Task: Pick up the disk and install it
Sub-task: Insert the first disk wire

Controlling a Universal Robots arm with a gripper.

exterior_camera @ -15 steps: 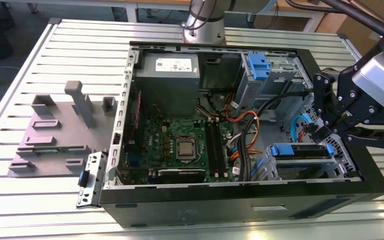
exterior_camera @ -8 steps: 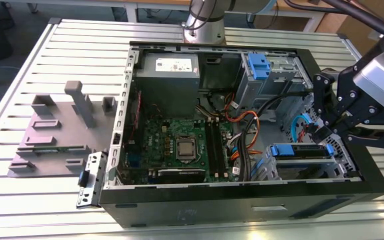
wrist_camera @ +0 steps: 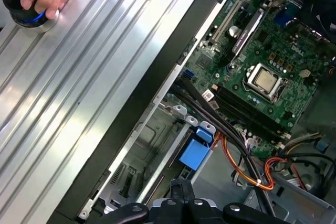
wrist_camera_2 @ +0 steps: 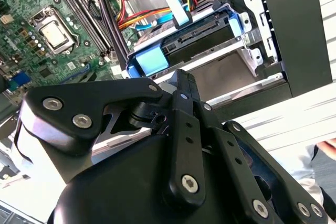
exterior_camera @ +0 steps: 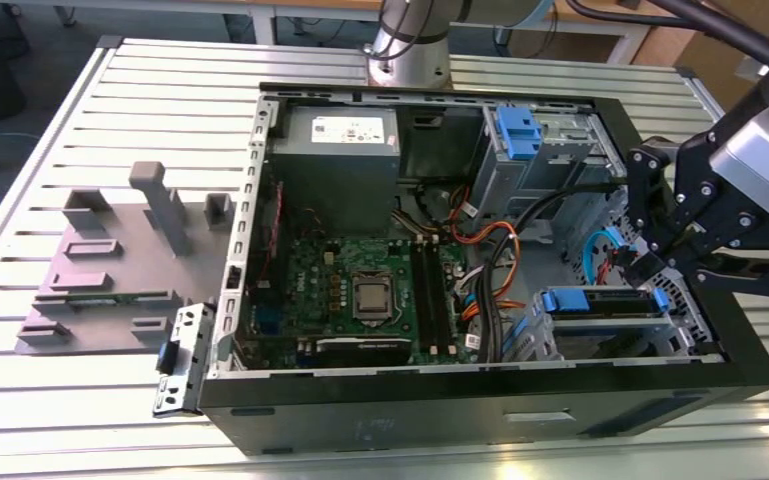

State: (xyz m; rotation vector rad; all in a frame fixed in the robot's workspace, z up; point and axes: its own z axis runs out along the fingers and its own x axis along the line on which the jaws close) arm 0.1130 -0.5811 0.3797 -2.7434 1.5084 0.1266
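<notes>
Over drive-bay corner of case (exterior_camera: 491, 405), hovering my gripper (wrist_camera_2: 180, 80), clamped shut on nothing. Disk (wrist_camera_2: 202, 34) sitting inside cage (wrist_camera_2: 251, 56), blue handle (wrist_camera_2: 149, 61) facing me, near but apart. Guessing install step is finishing; next move calling for confirming disk is sitting flush, imo.

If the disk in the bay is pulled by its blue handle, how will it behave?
The disk looks like a metal block: probably stiff, fairly heavy. Held between bay rails, it should slide, not tip. The plastic handle may flex.
</notes>
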